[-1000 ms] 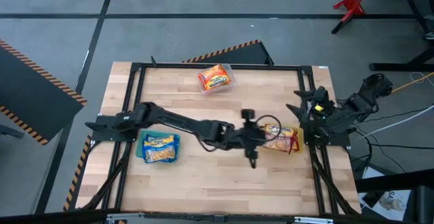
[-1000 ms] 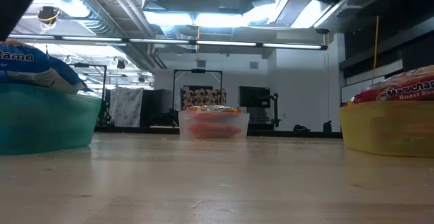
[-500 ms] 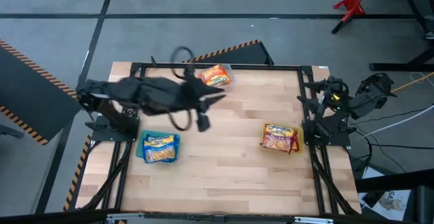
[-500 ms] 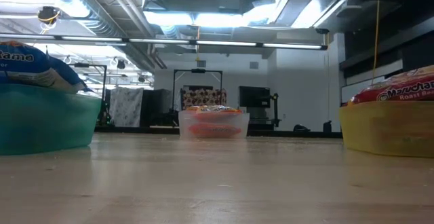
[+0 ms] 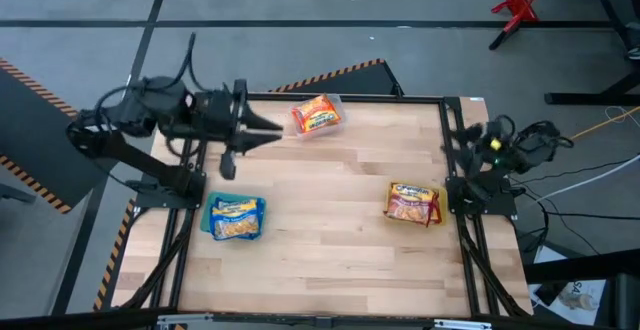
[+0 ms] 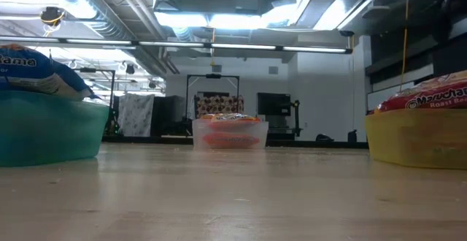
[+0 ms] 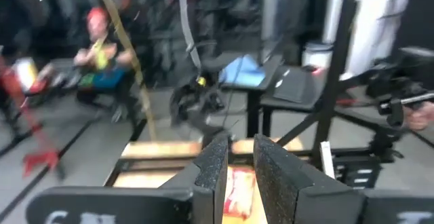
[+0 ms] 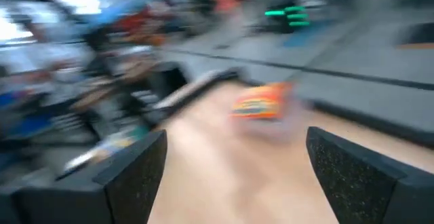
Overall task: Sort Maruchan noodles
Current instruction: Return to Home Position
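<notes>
Maruchan noodles (image 6: 427, 97) all lie binned. Your left gripper (image 7: 241, 142), jaws barely parted, empty, hangs over the far-left corner. Blue packs (image 5: 236, 220): teal bin (image 6: 44, 131), left. Orange packs (image 5: 317, 116): clear bin (image 6: 201, 135), far middle. Red packs (image 5: 412, 202): yellow bin (image 6: 416, 140), right. Your right gripper (image 8: 236, 136), jaws wide, right edge.

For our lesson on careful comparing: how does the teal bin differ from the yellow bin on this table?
On the wooden table, the teal bin stands on the left arm's side and the yellow bin on the right arm's side. The teal bin holds blue-and-yellow packets; the yellow bin holds dark red packets. Both are shallow bins with noodles piled above the rim.
</notes>
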Robot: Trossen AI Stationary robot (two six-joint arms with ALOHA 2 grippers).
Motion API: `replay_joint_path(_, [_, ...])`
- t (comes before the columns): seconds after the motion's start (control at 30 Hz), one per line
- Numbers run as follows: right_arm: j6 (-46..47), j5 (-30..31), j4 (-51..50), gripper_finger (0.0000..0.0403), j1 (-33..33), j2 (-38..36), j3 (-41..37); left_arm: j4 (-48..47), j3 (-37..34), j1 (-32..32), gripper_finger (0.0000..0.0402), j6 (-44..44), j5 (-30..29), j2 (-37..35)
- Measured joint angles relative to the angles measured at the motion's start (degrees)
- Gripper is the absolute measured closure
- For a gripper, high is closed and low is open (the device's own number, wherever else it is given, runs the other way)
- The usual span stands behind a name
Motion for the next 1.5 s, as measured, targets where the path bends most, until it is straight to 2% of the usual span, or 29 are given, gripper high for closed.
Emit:
replay_joint_path(0.1, [-14.37, -13.86, 16.87, 0.0063, -0.12, -0.77, -5.97, 12.27, -16.16, 0.04, 0.0335, 1.61, 4.61, -8.10])
replay_joint_path(0.17, [-19.82, -24.18, 25.78, 0.0063, -0.08, -0.74, -8.01, 21.18, -27.69, 0.19, 0.0335, 0.84, 6.23, -13.21])
replay_joint_path(0.2, [-22.26, -26.76, 30.55, 0.0063, 0.00, -0.87, -9.22, 26.11, -33.64, 0.43, 0.0335, -0.26, 6.36, -15.92])
replay_joint_path(0.27, [-26.78, -28.50, 34.42, 0.0063, -0.04, -0.89, -11.60, 33.73, -44.62, 1.03, 0.0335, -2.74, 6.30, -21.20])
replay_joint_path(0.4, [-29.22, -30.99, 36.81, 0.0063, -0.11, -1.06, -12.83, 49.77, -62.87, 1.88, 0.0335, -7.55, 6.33, -30.50])
replay_joint_path(0.5, [-32.15, -32.84, 38.94, 0.0063, -0.09, -1.01, -15.35, 58.11, -73.24, 1.55, 0.0335, -10.26, 6.55, -36.84])
replay_joint_path(0.63, [-34.90, -38.92, 45.32, 0.0063, -0.09, -1.05, -19.70, 63.09, -83.90, 0.83, 0.0335, -11.92, 6.36, -44.20])
replay_joint_path(0.7, [-34.95, -38.75, 46.29, 0.0063, -0.09, -1.05, -22.30, 64.74, -88.11, 0.32, 0.0335, -12.17, 6.39, -46.77])
replay_joint_path(0.9, [-34.47, -33.16, 51.35, 0.0063, -0.09, -1.04, -29.52, 69.69, -98.39, -0.72, 0.0335, -13.51, 4.01, -50.87])
replay_joint_path(1.07, [-32.02, -32.53, 55.14, 0.0063, -0.90, -1.05, -34.11, 65.82, -98.39, -0.83, 0.0335, -13.36, 3.34, -51.17])
replay_joint_path(1.3, [-29.40, -36.39, 53.60, 0.0063, -5.91, -1.02, -35.67, 63.27, -98.39, -0.82, 0.0335, -12.18, 2.49, -51.12])
replay_joint_path(1.4, [-30.59, -40.38, 55.00, 0.0063, -9.55, -1.02, -34.68, 62.61, -98.39, -0.30, 0.0335, -12.04, 2.58, -52.23])
replay_joint_path(1.5, [-29.62, -44.92, 51.09, 0.0063, -13.70, -1.02, -32.78, 60.75, -98.39, 0.82, 0.0335, -11.09, 3.64, -54.54])
